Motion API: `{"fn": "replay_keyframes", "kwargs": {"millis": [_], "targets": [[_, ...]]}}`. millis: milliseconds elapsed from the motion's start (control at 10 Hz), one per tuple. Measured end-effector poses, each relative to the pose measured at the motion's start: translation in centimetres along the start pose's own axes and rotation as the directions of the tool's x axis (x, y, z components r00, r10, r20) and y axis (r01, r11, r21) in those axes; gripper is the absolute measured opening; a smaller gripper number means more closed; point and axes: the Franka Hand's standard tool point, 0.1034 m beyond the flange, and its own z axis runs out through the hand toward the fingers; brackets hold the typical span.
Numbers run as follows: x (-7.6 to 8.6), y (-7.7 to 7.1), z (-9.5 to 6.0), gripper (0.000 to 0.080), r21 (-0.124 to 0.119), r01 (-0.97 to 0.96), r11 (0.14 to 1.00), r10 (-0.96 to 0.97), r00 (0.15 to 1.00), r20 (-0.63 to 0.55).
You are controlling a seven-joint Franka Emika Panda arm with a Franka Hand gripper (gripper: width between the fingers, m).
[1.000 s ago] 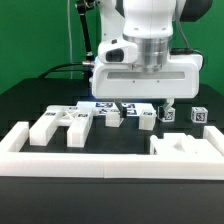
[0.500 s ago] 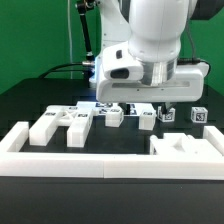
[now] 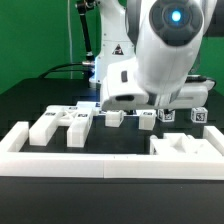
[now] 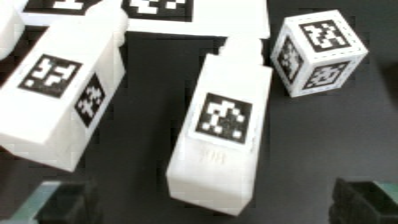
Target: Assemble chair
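Observation:
The chair's parts are white blocks with black-and-white tags, lying apart on the black table. In the wrist view a long block [image 4: 222, 135] lies between a broader block [image 4: 63, 95] and a small cube [image 4: 317, 55]. My gripper [image 4: 214, 206] is open. Its dark fingers [image 4: 61, 205] stand well clear on either side of the long block's near end, touching nothing. In the exterior view the arm's hand [image 3: 150, 85] hangs tilted over the row of small blocks [image 3: 113, 118]. A slotted part [image 3: 60, 126] lies at that view's left and a big part [image 3: 185, 148] at its right.
A white border rail [image 3: 100, 162] runs along the front and turns up the exterior view's left side [image 3: 20, 135]. More tagged cubes [image 3: 200, 116] sit at the back right. Cables hang behind the arm.
The arm has tilted and turned over the row of blocks, its upper body swinging toward the exterior view's right. The jaws have stayed open, and no part has moved.

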Motion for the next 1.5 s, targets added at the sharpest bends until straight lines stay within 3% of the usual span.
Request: {"fn": "replay_keyframes", "kwargs": {"millis": [200, 700, 1100, 1300, 1400, 1500], "targets": [[0.3, 0.2, 0.2, 0.0649, -0.001, 0.000, 1.000, 0.000, 1.000, -0.021], [0.4, 0.4, 2.8, 0.0649, -0.002, -0.027, 1.000, 0.027, 0.999, 0.018], [0.4, 0.4, 3.3, 0.0649, -0.002, -0.028, 1.000, 0.028, 0.999, 0.027], [0.4, 0.2, 3.3, 0.0369, -0.003, -0.024, 1.000, 0.024, 0.999, 0.026], [0.4, 0.1, 3.3, 0.0369, -0.005, -0.023, 1.000, 0.023, 0.999, 0.026], [0.4, 0.0, 3.3, 0.0315, -0.006, -0.022, 1.000, 0.022, 0.999, 0.026]]}}
